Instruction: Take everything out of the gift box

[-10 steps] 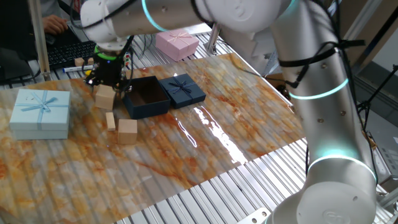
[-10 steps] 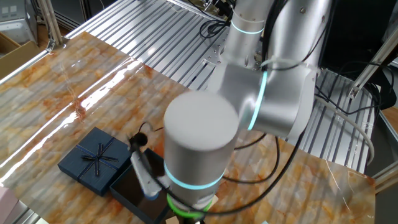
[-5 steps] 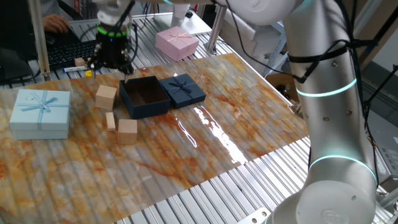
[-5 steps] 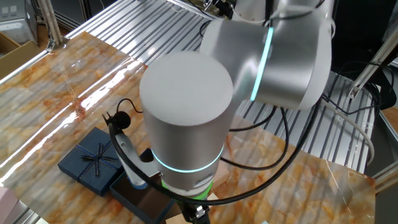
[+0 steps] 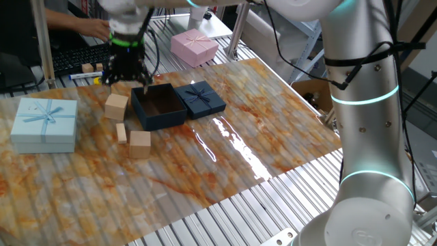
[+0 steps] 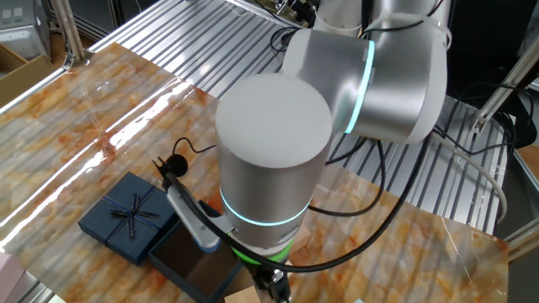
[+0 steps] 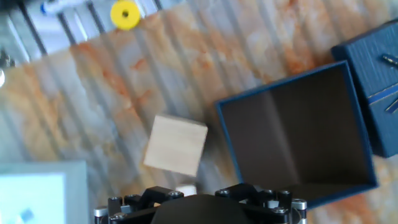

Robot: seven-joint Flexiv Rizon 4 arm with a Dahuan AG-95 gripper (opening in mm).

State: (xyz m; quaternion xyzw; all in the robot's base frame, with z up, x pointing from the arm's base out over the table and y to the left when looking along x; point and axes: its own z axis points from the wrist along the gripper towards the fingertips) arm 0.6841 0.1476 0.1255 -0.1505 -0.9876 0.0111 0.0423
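In one fixed view, the hand (image 5: 128, 74) is hanging wide open and holding nothing, just above the box (image 5: 159, 106) at its 10 o'clock. Three blocks (image 5: 116, 106) are lying on the counter (image 5: 259, 143) at the box's 8 o'clock. The lid (image 5: 199, 98) is sitting at its 3 o'clock.

In the other fixed view, the arm (image 6: 274, 160) is hiding most of the box.

In the hand view, the box is looking empty, with one block (image 7: 176, 145) at its 9 o'clock.

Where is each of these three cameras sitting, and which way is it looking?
One fixed view: beside the table, looking across at the gift box, wooden blocks, arm and tool.
The other fixed view: high behind the arm, whose wrist fills it.
Hand view: looks straight down; tool base at bottom.
All show the box and lid.
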